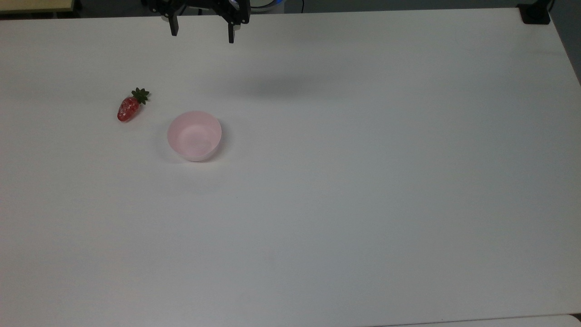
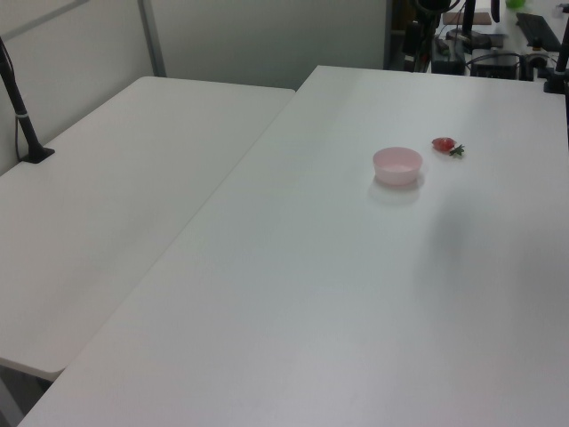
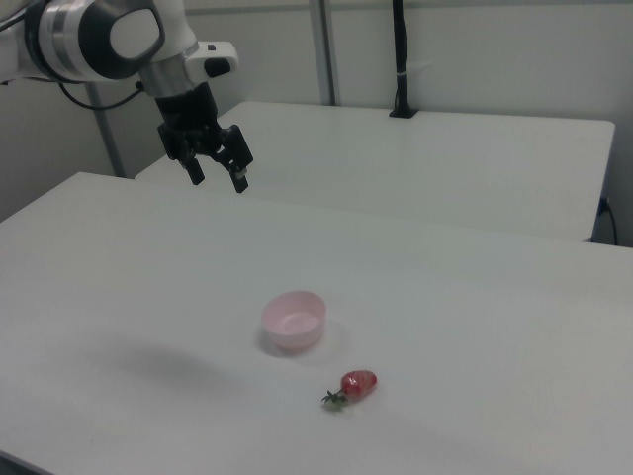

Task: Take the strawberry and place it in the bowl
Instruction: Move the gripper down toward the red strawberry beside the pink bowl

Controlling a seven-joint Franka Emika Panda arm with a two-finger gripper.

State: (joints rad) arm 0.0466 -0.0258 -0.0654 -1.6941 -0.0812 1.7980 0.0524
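The strawberry lies on the white table, red and speckled, its green leafy cap pointing toward the top view's upper right. It also shows as the strawberry and the strawberry. Just to the top view's right of it stands the pale pink bowl, upright with nothing in it, seen too as the bowl and the bowl. My gripper hangs high above the table's far edge, open, with nothing between its fingers; in the right view the gripper is well above and behind the bowl.
A second white table adjoins along the left view's left side, with a black post clamped to it. A black clamp sits at the top view's upper right corner. Wide bare tabletop spreads to the top view's right and front.
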